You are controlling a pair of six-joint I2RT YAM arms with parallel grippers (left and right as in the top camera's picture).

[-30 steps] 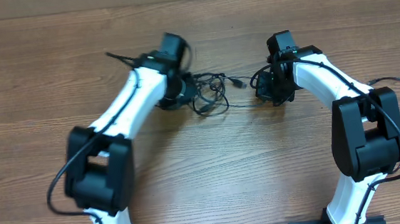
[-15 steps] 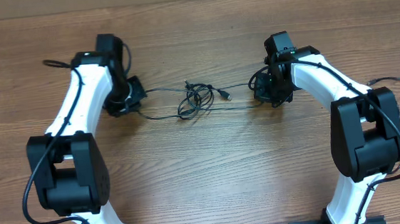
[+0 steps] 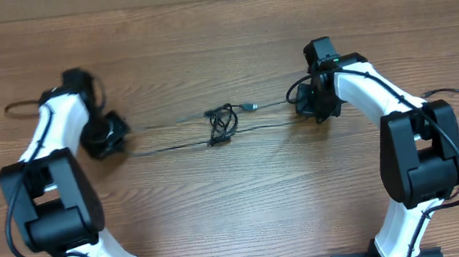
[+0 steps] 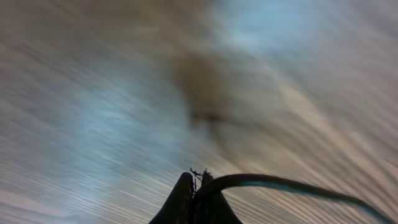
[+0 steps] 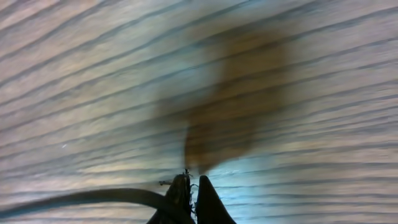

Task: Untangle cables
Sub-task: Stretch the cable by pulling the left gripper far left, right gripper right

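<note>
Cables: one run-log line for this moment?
left end effector: shut on cables | right end effector: shut on cables | cables: stretched between both, tangled at midpoint

Brown wood-grain counter (image 3: 236,210) is spanning the overhead view, grain running left-right; showing blurred in the 2 wrist views.
</note>
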